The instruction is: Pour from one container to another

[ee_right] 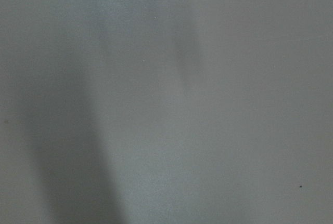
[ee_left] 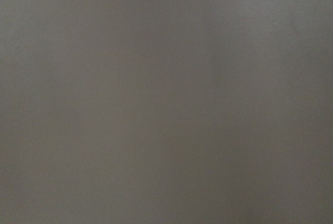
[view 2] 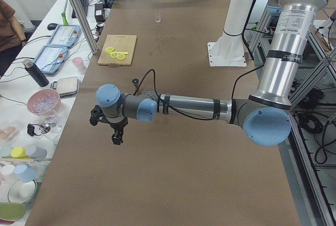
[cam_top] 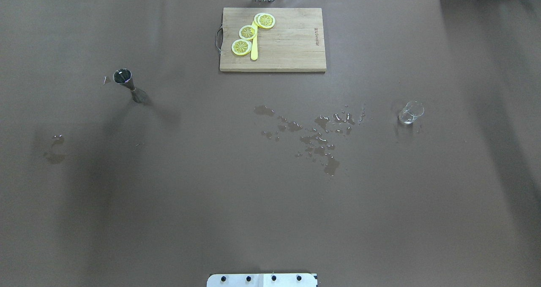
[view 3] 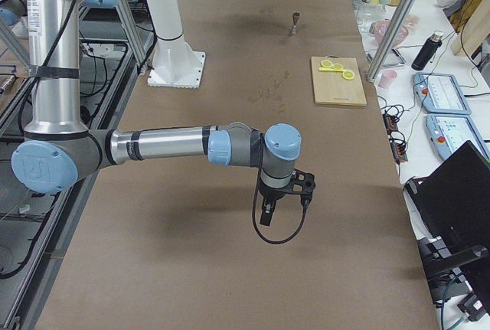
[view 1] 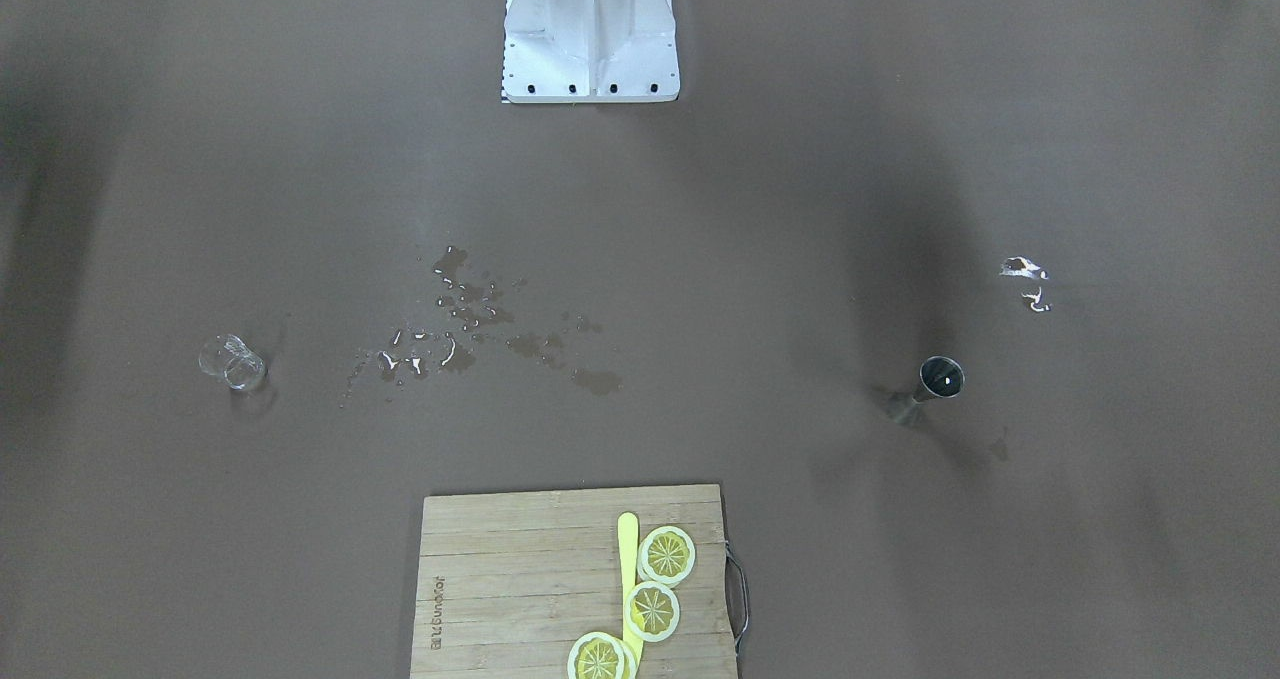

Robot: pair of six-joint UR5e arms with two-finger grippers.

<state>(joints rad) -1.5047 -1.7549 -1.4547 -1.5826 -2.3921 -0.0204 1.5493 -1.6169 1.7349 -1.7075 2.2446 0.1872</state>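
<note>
Brown-covered surface [cam_top: 211, 211] with a wooden cutting board [cam_top: 291, 42] sitting at the far edge, roughly in the middle, metal handle [cam_top: 218, 37] on one end. Some lemon slices [cam_top: 241, 47] are lined up on the handle half of the board, with a yellow plastic knife [cam_top: 254, 52] lying right against them. There's a scattered splash of spilled liquid [cam_top: 321, 139] mid-surface and a smaller wet patch [cam_top: 54, 156] way off to one side. Side view also catches a pink bowl [view 2: 43, 101] and a dark bottle [view 2: 35, 73].

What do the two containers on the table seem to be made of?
The jigger looks like polished metal, probably steel: grey, mirror-dark mouth. The small cup looks like clear glass or plastic: the table shows through it, with bright glints.
</note>
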